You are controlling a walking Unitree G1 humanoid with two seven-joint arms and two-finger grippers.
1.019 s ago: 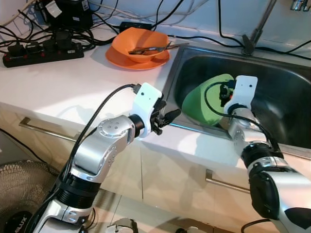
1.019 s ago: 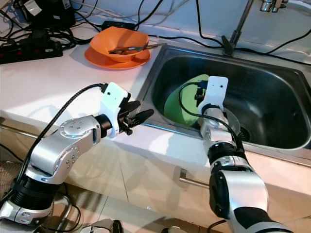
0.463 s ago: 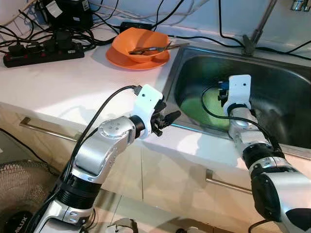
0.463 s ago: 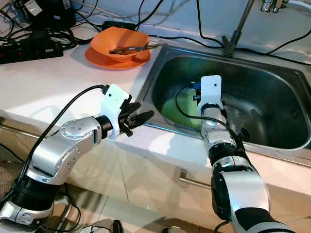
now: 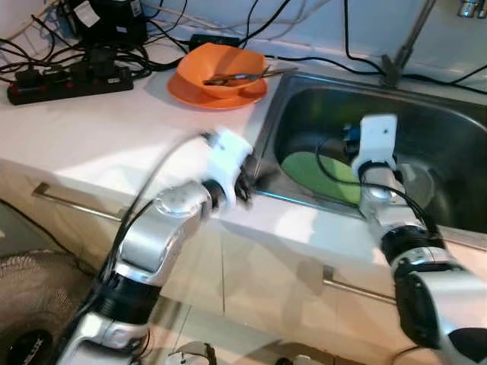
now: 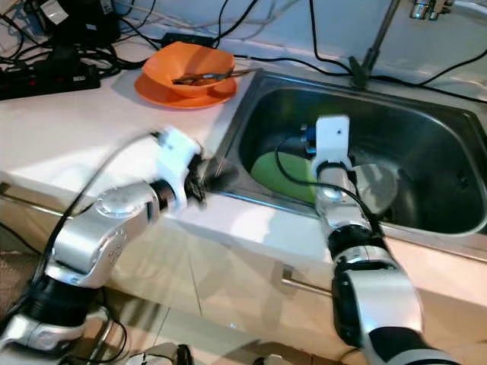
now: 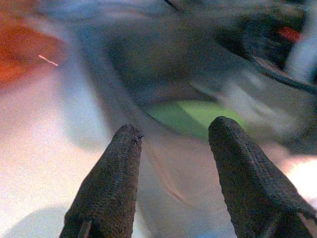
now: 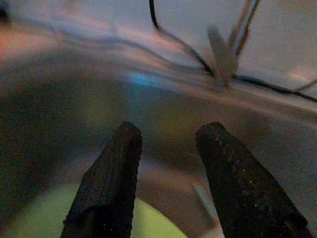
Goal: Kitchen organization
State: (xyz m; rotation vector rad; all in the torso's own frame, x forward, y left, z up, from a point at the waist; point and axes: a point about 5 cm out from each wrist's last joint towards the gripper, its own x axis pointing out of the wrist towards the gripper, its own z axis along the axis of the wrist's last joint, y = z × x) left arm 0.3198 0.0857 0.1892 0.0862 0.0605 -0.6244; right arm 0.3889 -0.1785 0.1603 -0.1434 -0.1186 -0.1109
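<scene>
Lying flat on the bottom of the stainless steel sink basin [image 5: 449, 144], a light green round plate [image 5: 319, 173] is seen at the basin's left side, partly covered by the right arm. The right gripper [image 8: 166, 148] is positioned inside the basin just above the plate; its two black fingers [image 8: 106, 183] are spread apart and nothing is held between them. The left gripper [image 7: 171, 144] is held over the white countertop [image 5: 99, 129] at the sink's left rim, blurred in the head views; its fingers [image 7: 106, 183] are likewise parted and empty. An orange plastic bowl [image 5: 217, 67] holding cutlery is set on an orange plate [image 5: 186, 93] on the countertop beside the sink's far left corner. A black power strip [image 5: 68, 80] with tangled cables is located further left.
</scene>
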